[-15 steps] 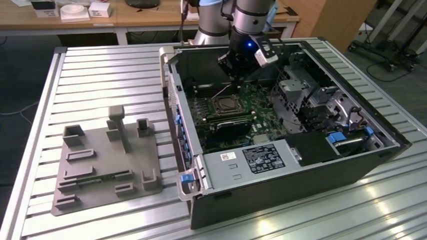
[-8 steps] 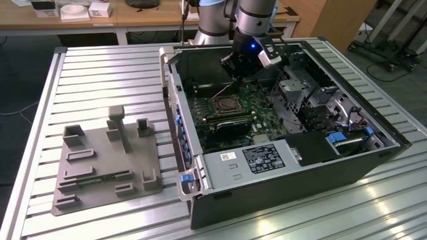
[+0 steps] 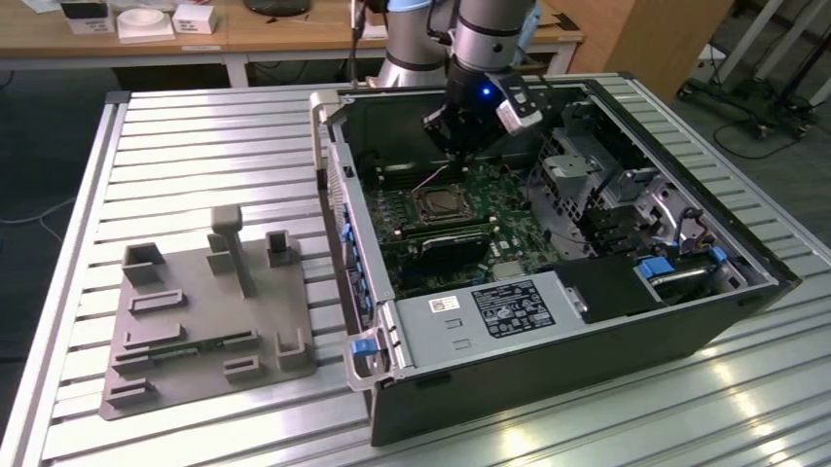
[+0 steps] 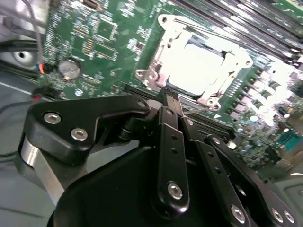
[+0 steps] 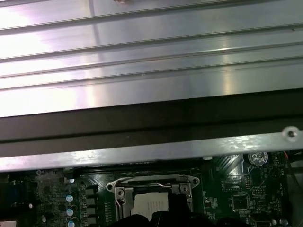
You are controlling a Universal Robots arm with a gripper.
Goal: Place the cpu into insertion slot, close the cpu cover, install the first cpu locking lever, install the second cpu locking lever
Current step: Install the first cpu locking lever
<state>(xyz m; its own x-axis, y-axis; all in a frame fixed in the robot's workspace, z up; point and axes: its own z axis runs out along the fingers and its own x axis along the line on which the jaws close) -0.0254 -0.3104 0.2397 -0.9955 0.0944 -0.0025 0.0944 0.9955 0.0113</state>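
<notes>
End effector: the end effector (image 3: 453, 154) hangs inside the open computer case (image 3: 520, 375), just above the insertion slot (image 3: 439, 202) and a touch off its edge.
Fingers: in the second wrist view the two black fingers (image 4: 169, 137) run up to one ribbed tip, pressed together with nothing between them; that tip (image 4: 172, 95) sits right at the insertion slot's near edge.
CPU: the cpu (image 4: 199, 71) lies flat in the middle of the insertion slot, glaring bright under the light; the first wrist view catches it too (image 5: 152, 205), just past the dark end effector (image 5: 163, 216).
Cover: the cpu cover (image 4: 165, 49) is down over the insertion slot, its silver frame ringing the cpu on all sides (image 5: 120, 194).
Levers: I cannot tell whether either locking lever is latched.
Board: the green motherboard (image 3: 500, 190) surrounds the insertion slot; a coin battery (image 4: 70, 68) sits on it, well apart from the insertion slot.
Memory slots: long dark memory slots (image 4: 222, 14) run just beside the insertion slot.
Table: the ribbed metal table (image 3: 195, 146) carries the case.
Fixture: a grey moulded fixture (image 3: 195, 331) rests on the table, far from the insertion slot toward the exterior view's left.
</notes>
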